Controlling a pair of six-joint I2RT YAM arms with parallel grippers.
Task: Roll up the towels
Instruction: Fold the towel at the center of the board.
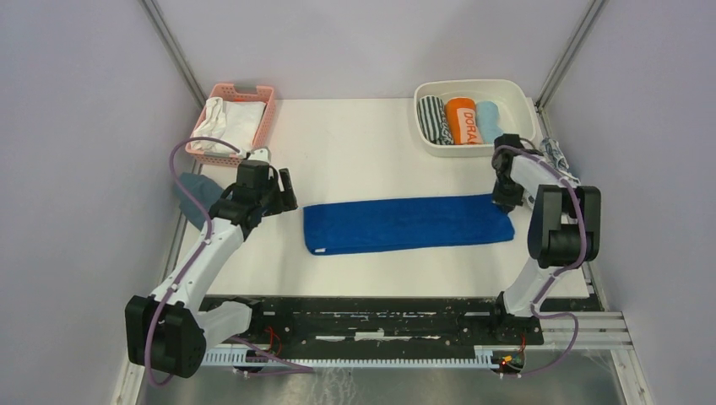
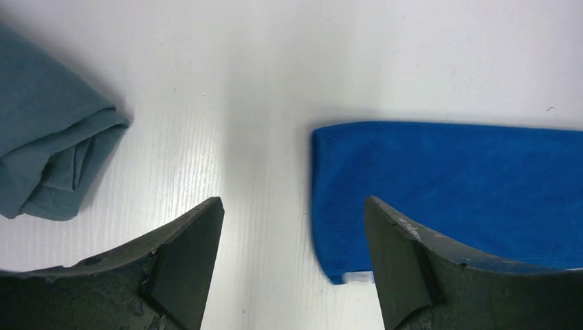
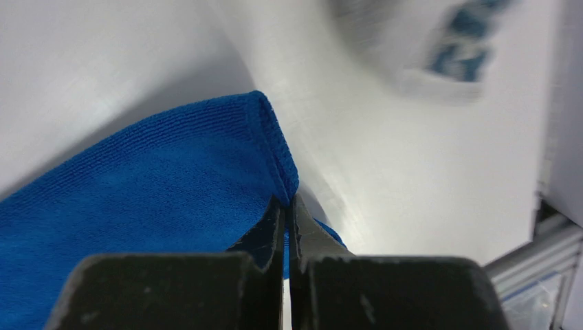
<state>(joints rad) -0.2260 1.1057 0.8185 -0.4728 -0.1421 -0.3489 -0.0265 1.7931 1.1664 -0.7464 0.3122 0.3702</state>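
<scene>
The royal blue towel [image 1: 408, 224] lies flat, right tool [image 3: 288, 206] pinching its end, left tool [image 2: 292, 210] agape.

Over on the left, reaching forward and inward off the base with the left arm [image 1: 207, 253], wrist tipped down, left gripper [image 2: 294, 206] hanging with jaws spread wide. On the right, folded up tight with the right arm [image 1: 557, 224], elbow high, wrist angled down at the far end. Pinched fully shut there with the right gripper [image 3: 287, 203], fingertips together on the short edge of the blue towel [image 3: 137, 199].
</scene>
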